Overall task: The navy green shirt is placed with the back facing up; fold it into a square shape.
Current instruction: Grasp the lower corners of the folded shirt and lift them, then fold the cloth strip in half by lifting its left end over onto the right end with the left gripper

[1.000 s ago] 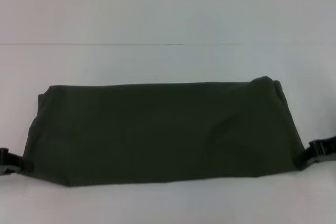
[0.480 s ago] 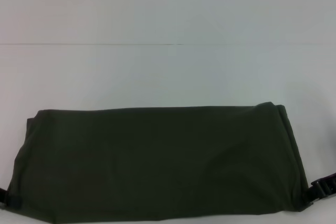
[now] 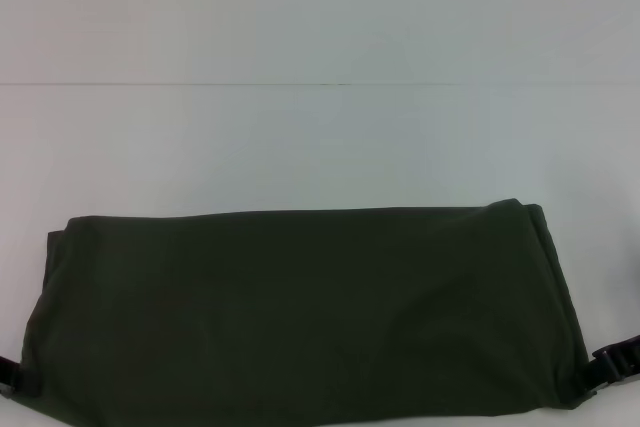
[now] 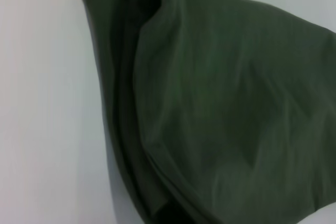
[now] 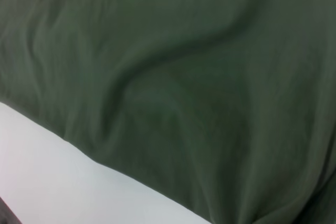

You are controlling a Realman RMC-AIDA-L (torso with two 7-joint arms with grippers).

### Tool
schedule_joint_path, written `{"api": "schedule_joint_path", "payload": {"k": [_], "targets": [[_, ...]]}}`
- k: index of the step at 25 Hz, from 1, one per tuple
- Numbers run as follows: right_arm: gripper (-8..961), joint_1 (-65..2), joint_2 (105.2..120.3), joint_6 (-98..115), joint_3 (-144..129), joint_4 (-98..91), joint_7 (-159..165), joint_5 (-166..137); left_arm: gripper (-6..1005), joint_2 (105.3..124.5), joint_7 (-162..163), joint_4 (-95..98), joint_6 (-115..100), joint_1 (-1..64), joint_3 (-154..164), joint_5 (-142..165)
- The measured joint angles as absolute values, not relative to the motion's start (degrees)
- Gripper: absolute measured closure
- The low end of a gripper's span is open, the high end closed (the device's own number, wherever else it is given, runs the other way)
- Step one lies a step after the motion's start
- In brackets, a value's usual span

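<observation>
I see the dark olive-green cotton shirt (image 3: pixel 300 312) folded into a wide band, lying across the near part of the white bench (image 3: pixel 320 137). My left hand (image 3: pixel 8 375) pinches its near-left corner; my right hand (image 3: pixel 612 365) pinches its near-right corner.

no legible text, label, brand or number found in any view. the olive green shirt (image 3: pixel 300 312) presents plain fabric only. no signs noted elsewhere.
</observation>
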State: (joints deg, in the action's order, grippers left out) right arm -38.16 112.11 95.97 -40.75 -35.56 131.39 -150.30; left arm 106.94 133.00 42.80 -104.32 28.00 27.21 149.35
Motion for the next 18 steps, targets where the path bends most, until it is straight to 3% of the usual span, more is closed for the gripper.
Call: {"api": "schedule_joint_path", "payload": {"k": [7, 13, 16, 18], "targets": [[924, -37.46, 110.76, 96.24, -40.57, -36.15, 133.38, -150.53, 957, 106.97, 133.30, 42.91, -103.29, 27.94, 26.50, 149.32], [721, -36.08, 109.70, 97.58, -37.75, -39.65, 134.40, -150.24, 956, 106.85, 133.33, 42.90, -103.07, 27.83, 25.67, 149.45], [478, -35.78, 109.26, 99.12, -34.50, -41.16, 134.06, -150.21, 955, 106.86, 133.33, 42.92, -103.06, 27.63, 25.13, 149.47], [433, -35.51, 108.70, 100.32, -30.58, -42.67, 132.90, -149.92, 955, 106.86, 133.33, 42.87, -103.08, 27.51, 24.10, 149.48]]}}
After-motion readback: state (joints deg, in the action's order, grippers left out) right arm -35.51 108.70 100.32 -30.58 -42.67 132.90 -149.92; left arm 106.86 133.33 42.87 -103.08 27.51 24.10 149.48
